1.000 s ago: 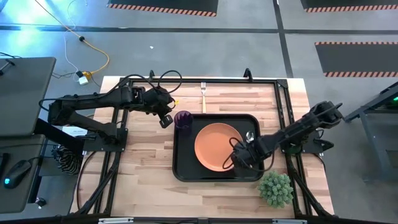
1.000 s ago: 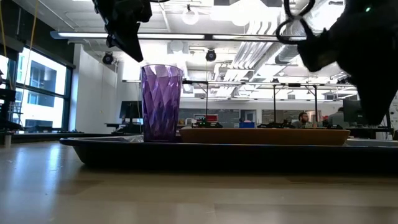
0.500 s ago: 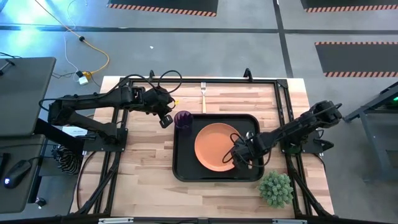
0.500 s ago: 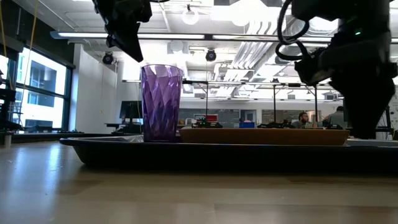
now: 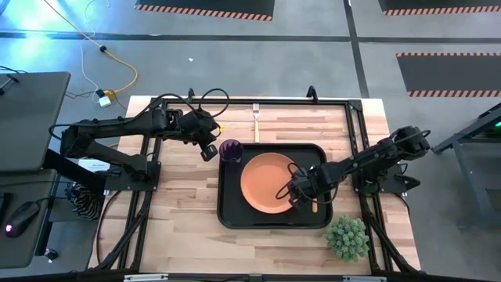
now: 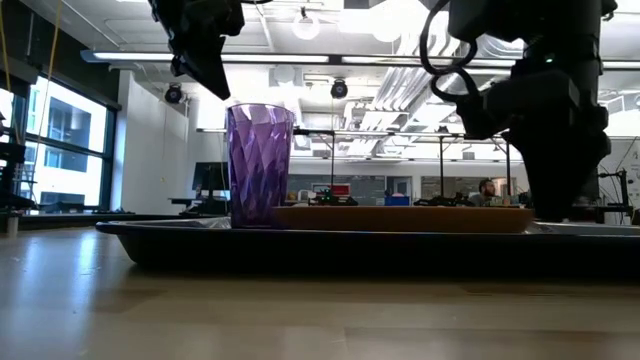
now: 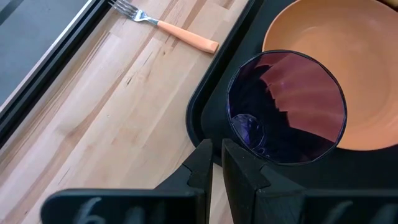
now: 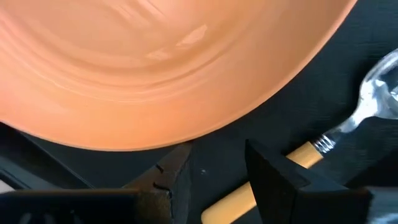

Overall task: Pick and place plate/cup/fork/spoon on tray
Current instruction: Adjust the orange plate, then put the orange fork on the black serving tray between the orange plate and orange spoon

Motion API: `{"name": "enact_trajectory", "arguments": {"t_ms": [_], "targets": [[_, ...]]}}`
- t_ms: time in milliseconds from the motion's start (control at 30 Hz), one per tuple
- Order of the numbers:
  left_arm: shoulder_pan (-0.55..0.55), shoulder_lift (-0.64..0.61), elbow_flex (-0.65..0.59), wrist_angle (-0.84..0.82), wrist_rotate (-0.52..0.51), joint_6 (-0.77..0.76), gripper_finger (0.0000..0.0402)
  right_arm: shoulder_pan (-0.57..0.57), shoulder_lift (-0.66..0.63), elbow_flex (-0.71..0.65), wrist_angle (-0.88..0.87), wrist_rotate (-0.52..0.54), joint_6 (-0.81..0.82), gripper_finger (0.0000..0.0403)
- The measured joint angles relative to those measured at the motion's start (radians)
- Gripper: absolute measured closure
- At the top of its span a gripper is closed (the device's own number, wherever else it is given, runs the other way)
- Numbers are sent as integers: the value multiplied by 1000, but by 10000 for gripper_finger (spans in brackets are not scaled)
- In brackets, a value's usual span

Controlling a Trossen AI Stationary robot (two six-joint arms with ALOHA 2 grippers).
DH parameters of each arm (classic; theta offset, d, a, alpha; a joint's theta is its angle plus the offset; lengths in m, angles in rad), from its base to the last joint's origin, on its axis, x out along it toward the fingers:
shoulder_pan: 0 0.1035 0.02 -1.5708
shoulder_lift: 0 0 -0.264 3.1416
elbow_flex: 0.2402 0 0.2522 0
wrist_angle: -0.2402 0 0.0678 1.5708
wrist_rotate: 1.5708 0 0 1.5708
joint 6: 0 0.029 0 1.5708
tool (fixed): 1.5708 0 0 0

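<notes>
The black tray (image 5: 232,213) holds the orange plate (image 5: 264,182), the purple cup (image 5: 230,149) upright in its far left corner, and the spoon (image 8: 311,151), which lies flat on the tray floor right of the plate. The fork (image 5: 255,121) lies on the table beyond the tray. My right gripper (image 5: 297,193) is open, low in the tray at the plate's right rim, with the spoon's orange handle (image 5: 315,206) beside it. My left gripper (image 5: 210,150) is shut and empty, raised just left of the cup (image 7: 286,106). My right gripper has one fingertip (image 8: 181,163) against the plate's right rim (image 8: 205,135), pointing almost straight down, its arm coming from the table's right. The plate lies flat on the tray. The other finger (image 8: 273,171) stands over the spoon's handle (image 8: 303,155); whether it touches the handle I cannot tell.
A green potted plant (image 5: 346,236) stands on the table at the tray's near right corner. A black frame rail (image 5: 313,102) runs along the far edge beyond the fork. Bare wood lies left of the tray and in front of it.
My right gripper has gone toward the table's left and a little toward the far edge, along the tray floor against the plate. The plate has slid a short way toward the tray's left and stays flat. The spoon's handle now shows right of the gripper.
</notes>
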Motion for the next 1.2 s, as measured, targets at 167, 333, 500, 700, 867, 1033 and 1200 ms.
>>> {"name": "enact_trajectory", "arguments": {"t_ms": [167,333,500,700,867,1033,1200], "targets": [[0,0,0,0,0,11,378,-7,0,0,13,-5,-11,268],[0,0,0,0,0,10,378,-13,0,0,13,-29,-7,268],[0,0,0,-1,0,10,378,-13,-8,9,-6,-69,54,268],[4,0,0,1,0,19,378,-14,-55,78,-107,-26,108,268],[34,0,1,8,-1,25,378,-47,-74,166,-249,66,125,268],[63,0,1,11,0,56,378,-113,-74,245,-306,155,102,268],[79,-1,1,11,0,95,378,-201,-74,303,-301,190,39,268]]}}
